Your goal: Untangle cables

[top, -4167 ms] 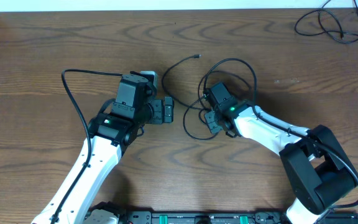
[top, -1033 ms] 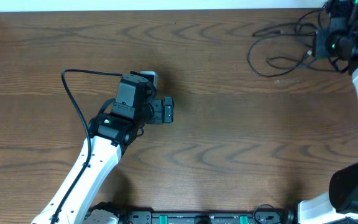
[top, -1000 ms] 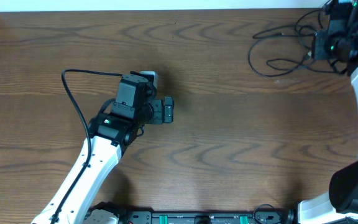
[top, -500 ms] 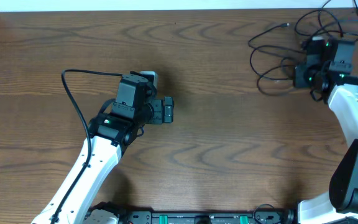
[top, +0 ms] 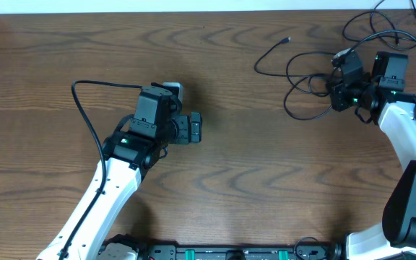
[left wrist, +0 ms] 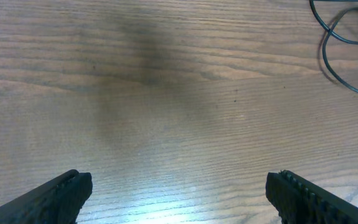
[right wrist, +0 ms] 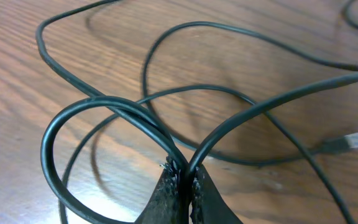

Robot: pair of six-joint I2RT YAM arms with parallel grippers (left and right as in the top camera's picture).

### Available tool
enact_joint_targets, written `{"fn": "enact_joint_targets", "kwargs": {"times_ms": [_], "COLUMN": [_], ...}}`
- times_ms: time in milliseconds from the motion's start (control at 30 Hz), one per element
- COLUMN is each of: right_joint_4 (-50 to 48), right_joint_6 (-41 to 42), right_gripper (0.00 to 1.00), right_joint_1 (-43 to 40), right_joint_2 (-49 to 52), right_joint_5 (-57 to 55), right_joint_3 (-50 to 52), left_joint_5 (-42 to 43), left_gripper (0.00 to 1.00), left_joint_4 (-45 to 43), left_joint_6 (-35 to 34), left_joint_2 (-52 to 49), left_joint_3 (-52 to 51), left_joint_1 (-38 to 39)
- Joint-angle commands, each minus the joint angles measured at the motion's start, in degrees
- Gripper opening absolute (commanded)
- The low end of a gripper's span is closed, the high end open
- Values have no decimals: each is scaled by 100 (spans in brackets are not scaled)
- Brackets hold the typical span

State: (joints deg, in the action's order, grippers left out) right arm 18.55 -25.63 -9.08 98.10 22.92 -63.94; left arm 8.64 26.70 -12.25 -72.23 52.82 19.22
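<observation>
Over the table's [top: 266, 180] far right, the right gripper [right wrist: 182, 180] stays clamped on the black cable [right wrist: 104, 103] hauled there from centre; its loops are still bunched and crossing. Left gripper [left wrist: 179, 182] waits, jaws apart.

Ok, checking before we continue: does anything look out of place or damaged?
Nothing damaged or spilled. The black cables are tangled, with loops crossing near the far right corner of the table and strands pinched in the shut right end effector.
</observation>
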Motion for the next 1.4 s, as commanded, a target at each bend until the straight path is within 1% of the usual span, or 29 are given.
{"fn": "enact_joint_targets", "kwargs": {"times_ms": [0, 67, 100, 200, 233, 300, 367, 400, 433, 467, 567, 600, 733, 900, 967, 1033, 1133, 1233, 1300, 1367], "right_joint_4": [-76, -76, -79, -79, -76, -79, -87, -90, -96, -103, -105, -103, -195, -732, -1014, -1252, -1547, -1967, -2319, -2771], "right_joint_6": [-122, -122, -125, -122, -125, -122, -122, -120, -74, -15, 50, 57, 573, 826, 1329, 2505, 3460, 3985, 4430, 4586], "right_gripper": [6, 17, 31, 37, 49, 61, 72, 74, 81, 85, 99, 99, 99, 99, 99, 99, 99, 99, 99, 98], "right_joint_1": [-28, -26, -26, -26, -26, -26, -26, -26, -26, -26, -26, -26, -26, -31, -79, -232, -417, -557, -627, -656], "right_joint_2": [122, 186, 236, 310, 317, 317, 317, 317, 317, 317, 310, 291, -83, -463, -442, -361, -219, -4, 221, 498], "right_joint_5": [-286, -289, -293, -407, -520, -713, -964, -1045, -1180, -1259, -1556, -1552, -1550, -1558, -1714, -2153, -2175, -2295, -2603, -2640], "right_joint_3": [44, 42, 42, 44, 44, 42, 42, 42, 42, 42, 39, 35, 17, 20, 20, 20, 20, 20, 20, 20], "left_joint_5": [-37, -37, -37, -37, -37, -37, -37, -37, -37, -37, -37, -37, -37, -37, -37, -37, -37, -37, -37, -37], "left_gripper": [96, 97, 97, 96, 96, 96, 96, 96, 96, 96, 96, 96, 96, 96, 96, 97, 96, 96, 97, 96], "left_joint_4": [7, 7, 7, 7, 7, 7, 7, 7, 7, 7, 7, 7, 7, 7, 7, 7, 7, 7, 7, 7], "left_joint_6": [-72, -72, -72, -72, -72, -72, -72, -72, -72, -72, -72, -72, -72, -72, -72, -72, -72, -72, -72, -72], "left_joint_2": [-42, -44, -44, -42, -42, -42, -42, -44, -42, -42, -42, -42, -42, -42, -42, -42, -42, -42, -42, -44], "left_joint_3": [87, 87, 87, 87, 87, 87, 87, 87, 87, 87, 87, 87, 87, 87, 87, 87, 87, 87, 87, 87], "left_joint_1": [-17, -17, -17, -17, -17, -17, -17, -17, -17, -17, -17, -17, -17, -17, -17, -17, -17, -17, -17, -17]}}
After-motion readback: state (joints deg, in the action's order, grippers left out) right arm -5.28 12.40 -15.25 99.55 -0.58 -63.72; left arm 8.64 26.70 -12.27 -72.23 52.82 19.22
